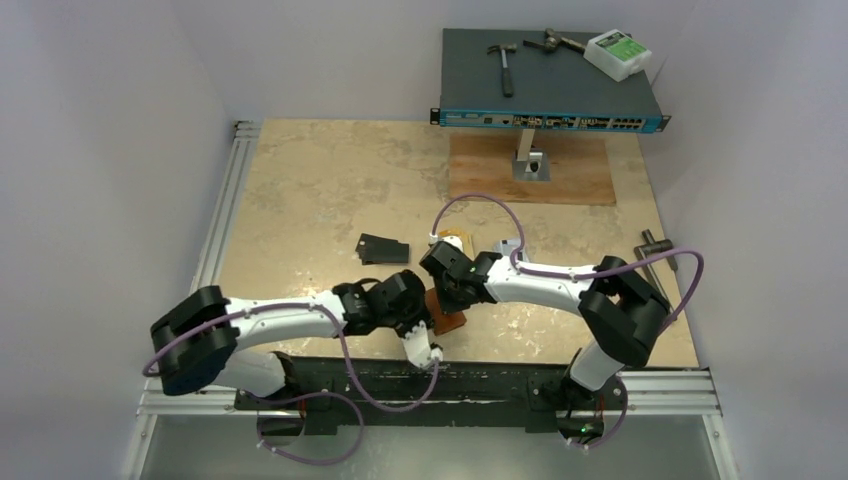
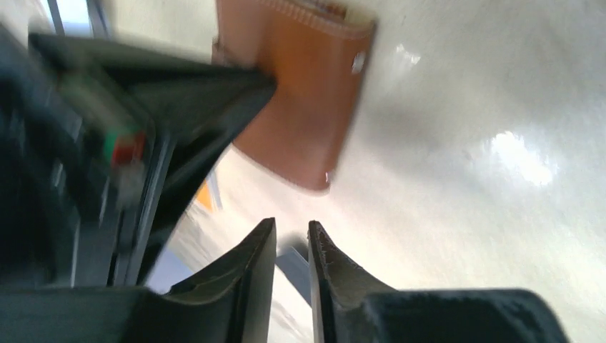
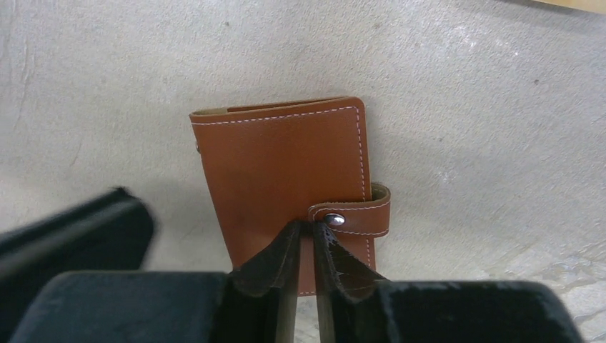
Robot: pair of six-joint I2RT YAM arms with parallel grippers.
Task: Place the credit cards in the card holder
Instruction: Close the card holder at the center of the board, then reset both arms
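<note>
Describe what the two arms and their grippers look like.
Both the left arm and right arm have white links, bulky black joints and looping purple cables. The left gripper and right gripper each carry two dark, wedge-shaped fingers tapering to thin tips.

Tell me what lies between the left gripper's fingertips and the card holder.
Only bare tabletop, seen in the left wrist view, between the left gripper and the card holder.
</note>
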